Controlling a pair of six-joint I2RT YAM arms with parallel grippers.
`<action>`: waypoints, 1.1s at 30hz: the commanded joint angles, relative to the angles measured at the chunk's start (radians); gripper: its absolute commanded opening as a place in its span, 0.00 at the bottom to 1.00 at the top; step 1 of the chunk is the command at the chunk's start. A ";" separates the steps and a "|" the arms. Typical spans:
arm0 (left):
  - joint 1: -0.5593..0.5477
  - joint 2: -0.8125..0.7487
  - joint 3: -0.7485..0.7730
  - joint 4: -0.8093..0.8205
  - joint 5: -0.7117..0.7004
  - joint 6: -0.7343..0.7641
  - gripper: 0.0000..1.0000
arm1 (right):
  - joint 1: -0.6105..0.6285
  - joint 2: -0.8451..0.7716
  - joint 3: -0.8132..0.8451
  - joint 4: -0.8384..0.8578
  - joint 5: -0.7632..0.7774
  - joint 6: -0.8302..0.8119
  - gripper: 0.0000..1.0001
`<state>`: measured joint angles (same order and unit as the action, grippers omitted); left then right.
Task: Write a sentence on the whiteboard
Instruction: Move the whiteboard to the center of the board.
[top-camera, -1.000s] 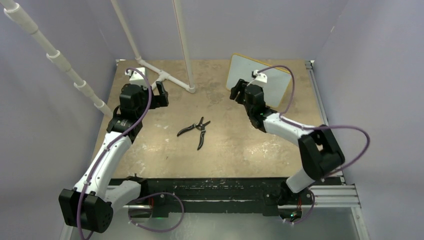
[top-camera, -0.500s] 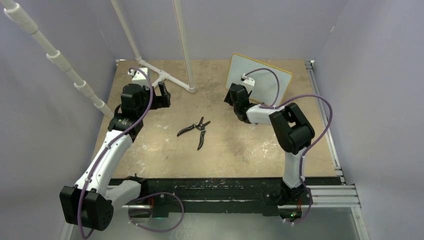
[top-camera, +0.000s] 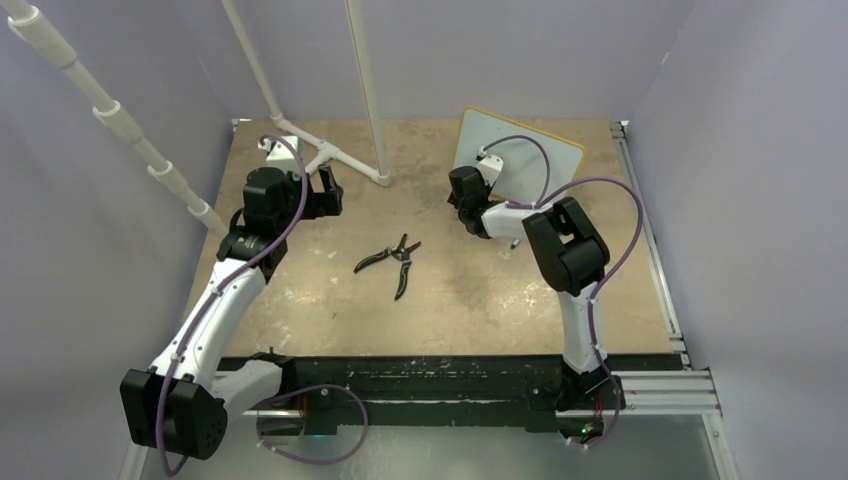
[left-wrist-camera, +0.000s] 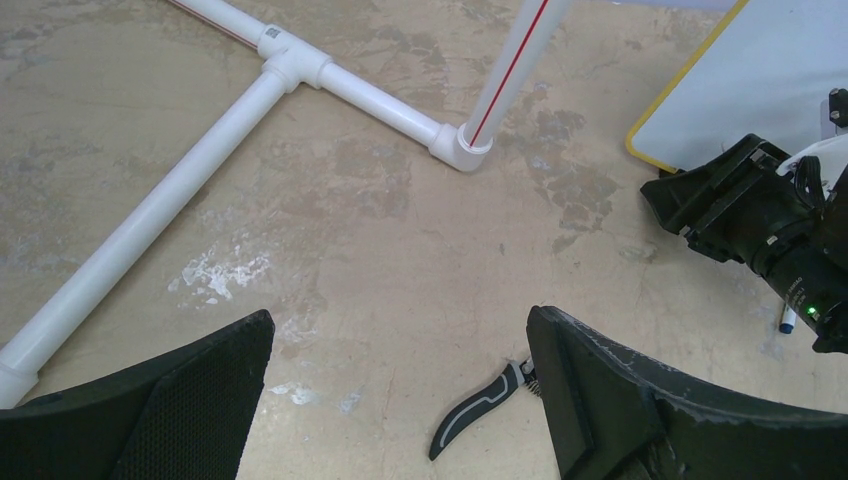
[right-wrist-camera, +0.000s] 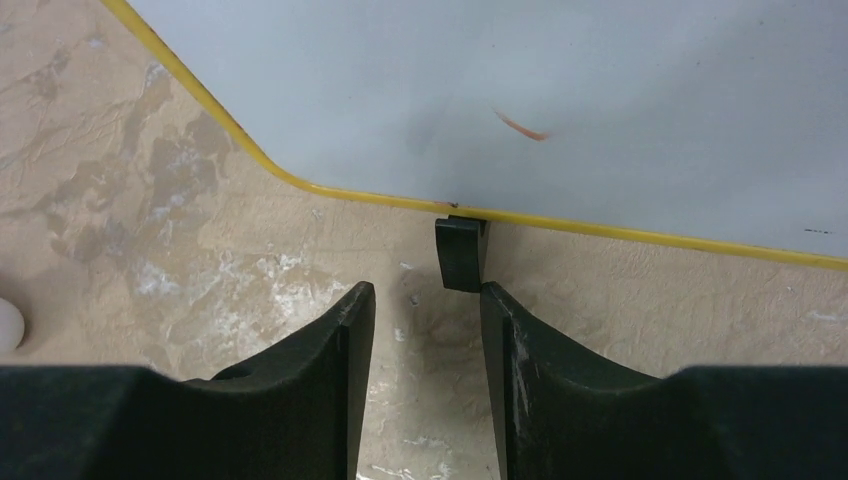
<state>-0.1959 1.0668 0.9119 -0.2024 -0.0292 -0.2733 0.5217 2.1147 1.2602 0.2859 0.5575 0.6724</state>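
The whiteboard (right-wrist-camera: 500, 80) stands on its lower edge at the far right of the worktop (top-camera: 480, 290). It has a thin yellow frame and a rounded corner, and a small black foot (right-wrist-camera: 460, 252) sits under the frame. Its white face shows one short reddish stroke near that edge. The right pincer (right-wrist-camera: 427, 330) is low in front of the foot, with its fingers a little apart and gripping nothing. Black pliers (top-camera: 392, 258) lie mid-worktop. The left pincer (left-wrist-camera: 400, 350) is spread wide and empty, near a white pipe frame (top-camera: 330, 155).
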 joint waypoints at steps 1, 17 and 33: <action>0.009 0.000 0.012 0.032 0.015 0.009 0.97 | -0.001 0.004 0.050 -0.054 0.049 0.039 0.45; 0.009 0.001 0.010 0.032 0.009 0.008 0.98 | -0.043 0.050 0.109 -0.140 -0.002 0.085 0.40; 0.009 0.021 0.015 0.029 0.003 0.005 0.97 | -0.053 0.015 0.039 -0.063 0.004 -0.011 0.00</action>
<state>-0.1959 1.0752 0.9119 -0.2024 -0.0292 -0.2703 0.4759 2.1536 1.3453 0.1913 0.5552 0.6987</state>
